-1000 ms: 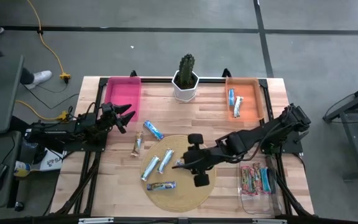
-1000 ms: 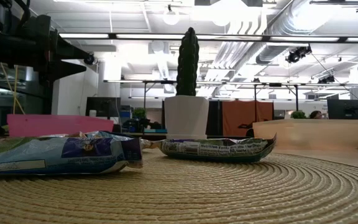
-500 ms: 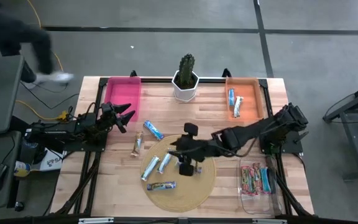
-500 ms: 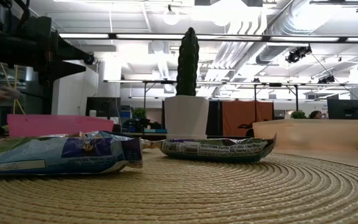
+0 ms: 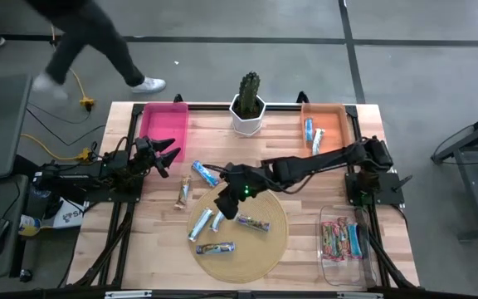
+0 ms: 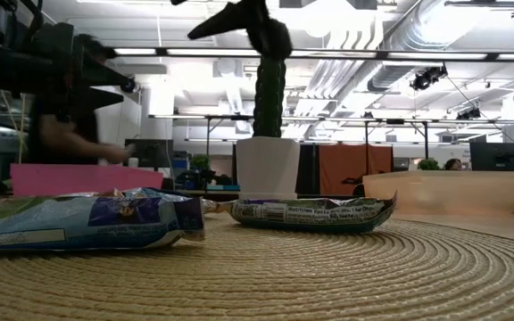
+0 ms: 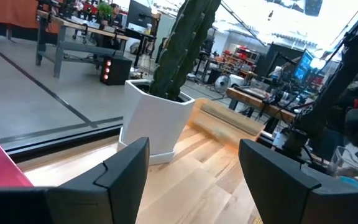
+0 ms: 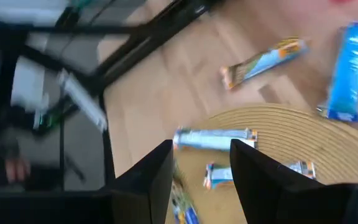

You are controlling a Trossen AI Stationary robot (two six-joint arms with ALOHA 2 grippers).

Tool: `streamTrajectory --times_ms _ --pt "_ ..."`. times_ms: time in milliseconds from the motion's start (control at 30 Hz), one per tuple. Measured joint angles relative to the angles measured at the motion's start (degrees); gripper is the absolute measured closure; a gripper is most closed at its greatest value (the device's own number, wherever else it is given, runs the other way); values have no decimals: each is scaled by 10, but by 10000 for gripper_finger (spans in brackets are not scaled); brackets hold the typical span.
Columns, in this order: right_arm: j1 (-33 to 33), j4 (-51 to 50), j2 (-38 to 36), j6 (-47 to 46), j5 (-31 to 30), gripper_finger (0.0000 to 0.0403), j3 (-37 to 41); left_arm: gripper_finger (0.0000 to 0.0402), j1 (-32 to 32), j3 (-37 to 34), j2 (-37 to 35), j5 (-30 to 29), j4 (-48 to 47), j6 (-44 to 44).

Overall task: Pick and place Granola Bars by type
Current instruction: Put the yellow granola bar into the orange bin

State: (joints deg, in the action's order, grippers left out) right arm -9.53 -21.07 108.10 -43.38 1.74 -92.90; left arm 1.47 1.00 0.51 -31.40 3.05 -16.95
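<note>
Several granola bars lie loose in the high view: a blue one and a tan one on the bare wood, two blue-and-white ones, a multicoloured one and another on the round woven mat. My right gripper is open and hovers over the mat's far left part, above the blue-and-white bars, touching nothing. It shows high up in the low view. My left gripper waits open beside the pink bin.
A pink bin stands at the far left. An orange bin at the far right holds two bars. A clear bin at the near right holds several. A potted cactus stands far centre. A person walks past beyond the table.
My right gripper has moved from the mat's right half toward the table's left and far edge and has come down into the top of the low view. A multicoloured bar now shows on the mat where the gripper was. A person has walked by beyond the far left corner.
</note>
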Motion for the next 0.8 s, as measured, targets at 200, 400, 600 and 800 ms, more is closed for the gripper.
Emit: streamTrajectory --times_ms 200,400,600,800 --pt "1 -12 9 322 52 260 0 156 0 0 0 0 0 0" --pt "8 -18 26 595 21 260 0 156 0 0 0 0 0 0" --pt "33 -7 56 722 30 261 0 156 0 0 0 0 0 0" --pt "44 -18 84 844 96 261 0 156 0 0 0 3 0 0"
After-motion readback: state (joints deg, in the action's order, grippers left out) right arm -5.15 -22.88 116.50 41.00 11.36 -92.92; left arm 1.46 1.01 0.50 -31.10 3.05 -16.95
